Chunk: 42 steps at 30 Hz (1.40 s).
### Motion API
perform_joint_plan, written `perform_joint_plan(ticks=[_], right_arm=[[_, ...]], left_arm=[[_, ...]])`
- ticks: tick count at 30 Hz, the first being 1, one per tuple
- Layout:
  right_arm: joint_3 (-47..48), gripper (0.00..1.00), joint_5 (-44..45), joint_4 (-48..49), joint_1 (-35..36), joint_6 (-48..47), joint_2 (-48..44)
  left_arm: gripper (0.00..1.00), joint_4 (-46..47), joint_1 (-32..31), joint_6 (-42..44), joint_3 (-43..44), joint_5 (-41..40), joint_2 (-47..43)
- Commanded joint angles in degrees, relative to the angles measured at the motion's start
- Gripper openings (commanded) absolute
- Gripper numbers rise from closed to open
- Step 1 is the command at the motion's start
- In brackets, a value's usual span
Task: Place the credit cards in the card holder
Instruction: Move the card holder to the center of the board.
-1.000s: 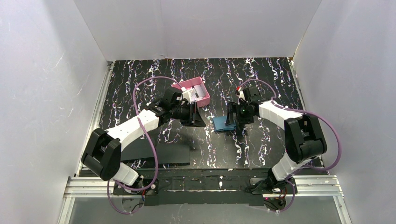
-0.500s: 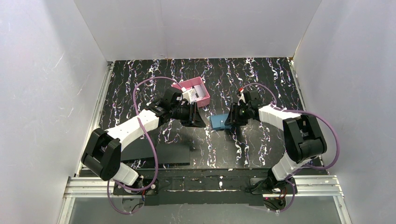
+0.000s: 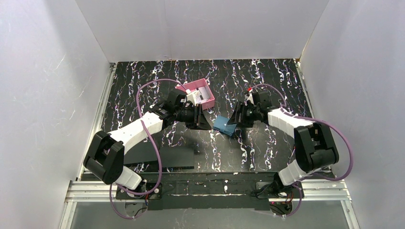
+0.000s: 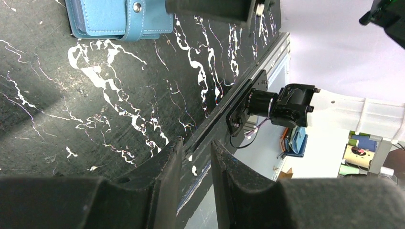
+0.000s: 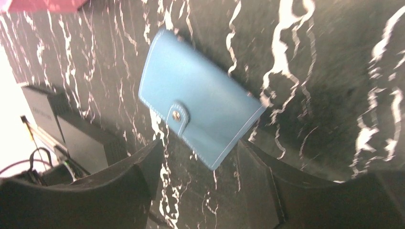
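Note:
The pink card holder (image 3: 199,92) stands at the back middle of the table, and its corner shows in the right wrist view (image 5: 43,5). Its inside looks pale; I cannot make out the credit cards in any view. My left gripper (image 3: 204,122) (image 4: 197,143) hovers just in front of the holder, its jaws a narrow gap apart with nothing between them. My right gripper (image 3: 236,120) (image 5: 200,145) is open beside a shut blue case (image 3: 223,125) (image 5: 200,112) (image 4: 119,19). One corner of that case lies just off the right fingertips (image 5: 248,152).
Flat black pads (image 3: 162,156) lie near the left arm's base and show at the left of the right wrist view (image 5: 52,119). White walls close in the black marbled table (image 3: 267,76). The two grippers face each other across the blue case.
The right gripper closed partly over the blue case and is still closing. The case slid a little left and turned. The left arm has not moved.

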Motion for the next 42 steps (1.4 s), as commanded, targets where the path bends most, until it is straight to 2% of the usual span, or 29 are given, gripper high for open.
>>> perform_joint_plan(ticks=[1,7,17,21,26,30,33,38,42], right_arm=[[4.50,0.65,3.20,-1.49,-1.28,1.07,3.56],[2.12,0.53,0.28,5.24,-1.84,7.06,5.93],[-5.08,0.53,-1.79,13.08,-3.18,11.88,3.77],[-6.63,0.52,-4.74,17.05,-3.21,12.84,4.58],[-7.23,0.42,-6.40,22.56,-3.25,15.45,6.61],[-9.81,0.26,-3.38,28.32,-3.89,18.66,6.58],[-11.84,0.02,0.92,30.74,-5.78,21.48,5.50],[-12.56,0.01,14.80,26.72,-11.50,21.89,-1.12],[-11.27,0.01,23.72,22.30,-20.81,21.98,-4.28]], left_arm=[[0.28,-0.15,0.23,-0.02,-0.60,1.21,-1.92],[0.28,-0.43,0.25,-0.16,-1.16,0.88,-2.75],[0.28,-0.92,0.25,-0.25,-0.40,1.10,-3.57],[0.43,-1.25,0.25,-0.08,-0.17,0.94,-4.11],[0.47,-1.33,0.27,-0.08,-0.02,1.20,-4.54],[0.50,-1.09,0.25,0.14,0.00,2.00,-5.70],[0.52,-1.57,0.25,0.45,0.07,2.17,-6.93],[0.53,-3.78,0.25,1.73,0.11,1.37,-9.19],[0.53,-4.87,0.32,2.38,-0.24,0.57,-10.89]])
